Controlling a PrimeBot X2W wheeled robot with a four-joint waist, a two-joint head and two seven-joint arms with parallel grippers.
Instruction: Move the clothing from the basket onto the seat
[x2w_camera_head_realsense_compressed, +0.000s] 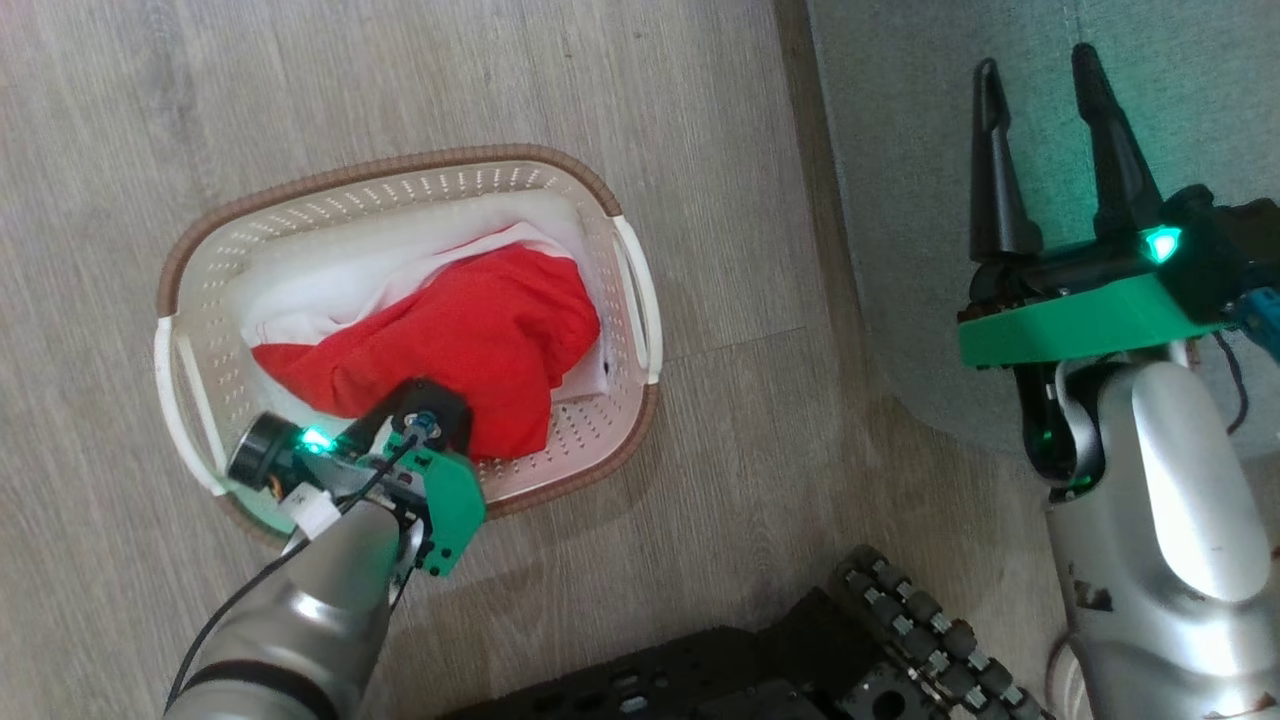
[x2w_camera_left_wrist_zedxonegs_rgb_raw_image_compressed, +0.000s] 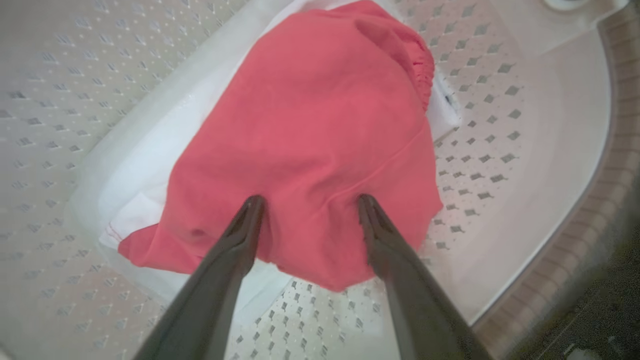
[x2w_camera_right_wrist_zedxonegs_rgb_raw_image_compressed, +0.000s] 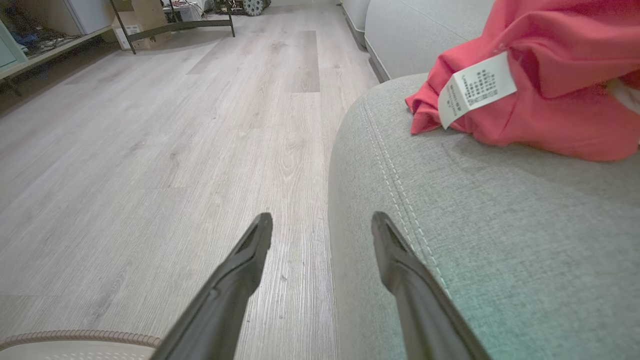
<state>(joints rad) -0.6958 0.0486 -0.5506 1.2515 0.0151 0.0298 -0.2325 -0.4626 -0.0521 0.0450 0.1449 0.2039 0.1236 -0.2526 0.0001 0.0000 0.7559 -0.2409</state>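
Head overhead, wrists low (basket (x2w_camera_head_realsense_compressed: 400, 185) shared)

Pale grey wood-plank floor (x2w_camera_right_wrist_zedxonegs_rgb_raw_image_compressed: 150, 150) runs to a black-legged frame (x2w_camera_right_wrist_zedxonegs_rgb_raw_image_compressed: 190, 26) and cardboard boxes (x2w_camera_right_wrist_zedxonegs_rgb_raw_image_compressed: 150, 7).

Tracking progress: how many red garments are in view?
2: a red garment in the basket, a labelled red garment on the seat. Others may be hidden beneath.

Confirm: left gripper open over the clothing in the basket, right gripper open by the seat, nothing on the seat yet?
Not quite. The seat already holds a red garment with a white label, as the right wrist view shows. The rest stands: left gripper open over the clothing in the basket, right gripper open by the seat.
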